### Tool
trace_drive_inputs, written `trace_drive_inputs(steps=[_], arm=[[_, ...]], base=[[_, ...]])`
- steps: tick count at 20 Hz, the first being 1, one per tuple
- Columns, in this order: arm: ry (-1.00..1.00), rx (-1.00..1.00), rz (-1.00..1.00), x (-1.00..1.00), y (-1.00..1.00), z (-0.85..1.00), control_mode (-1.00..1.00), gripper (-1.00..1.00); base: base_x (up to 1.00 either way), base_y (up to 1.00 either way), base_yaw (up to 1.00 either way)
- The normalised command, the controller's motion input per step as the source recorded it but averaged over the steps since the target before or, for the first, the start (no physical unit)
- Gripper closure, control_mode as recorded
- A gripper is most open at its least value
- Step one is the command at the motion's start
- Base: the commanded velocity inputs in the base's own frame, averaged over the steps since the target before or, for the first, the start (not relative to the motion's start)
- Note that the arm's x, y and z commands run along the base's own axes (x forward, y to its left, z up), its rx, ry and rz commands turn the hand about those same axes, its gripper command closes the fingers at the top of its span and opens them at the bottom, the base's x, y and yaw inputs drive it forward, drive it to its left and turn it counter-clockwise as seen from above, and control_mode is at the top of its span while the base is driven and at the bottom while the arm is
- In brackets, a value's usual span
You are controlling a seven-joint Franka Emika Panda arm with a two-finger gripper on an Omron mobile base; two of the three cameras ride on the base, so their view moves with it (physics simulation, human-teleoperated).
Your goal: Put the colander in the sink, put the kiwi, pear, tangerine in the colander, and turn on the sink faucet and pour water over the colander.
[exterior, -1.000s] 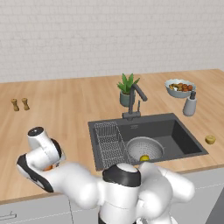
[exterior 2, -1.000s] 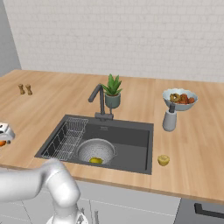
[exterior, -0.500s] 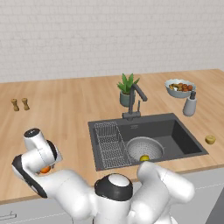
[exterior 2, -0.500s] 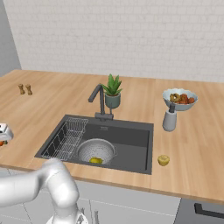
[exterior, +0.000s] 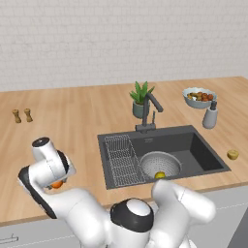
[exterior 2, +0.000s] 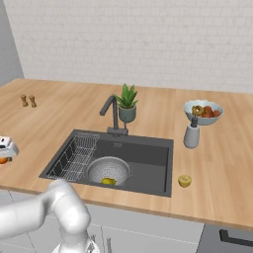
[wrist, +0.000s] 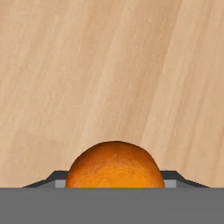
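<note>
Lifting the small round bright orange tangerine (wrist: 115, 165) between two dark fingertips near the wooden counter's (wrist: 109, 65) front left edge, presumably for the silver perforated colander (exterior: 160, 163).

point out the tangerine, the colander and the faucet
tangerine (wrist: 115, 165): hand view, middle of its orange skin.
colander (exterior 2: 106, 168): right base view, perforated inner wall.
sink faucet (exterior: 149, 110): left base view, upright neck.

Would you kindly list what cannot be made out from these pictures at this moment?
- Gripper: in the hand view the tangerine covers the fingertips, so where they touch it is unclear.
- Tangerine in the left base view: mostly hidden by the hand.
- Fruit in the colander: too small to identify.
- Fruit bowl: its contents are too small to tell apart.
</note>
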Motion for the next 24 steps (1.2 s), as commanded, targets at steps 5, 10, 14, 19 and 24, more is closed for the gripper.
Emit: trace_drive_inputs(steps=[5,10,14,19,24], arm=[[-0.05,0.07,-0.15,-0.01,-1.0,0.2,-1.0,1.0],[-0.03,0.01,-0.18,0.05,-1.0,0.18,-1.0,1.0],[0.0,0.0,-0.18,0.13,-1.0,0.12,-1.0,1.0],[0.0,0.0,-0.16,0.21,-1.0,0.06,-1.0,1.0],[0.0,0.0,-0.14,0.3,-1.0,0.03,-1.0,1.0]], base=[[0.0,0.0,0.0],[0.0,0.0,0.0],[0.0,0.0,0.0],[0.0,0.0,0.0],[0.0,0.0,0.0]])
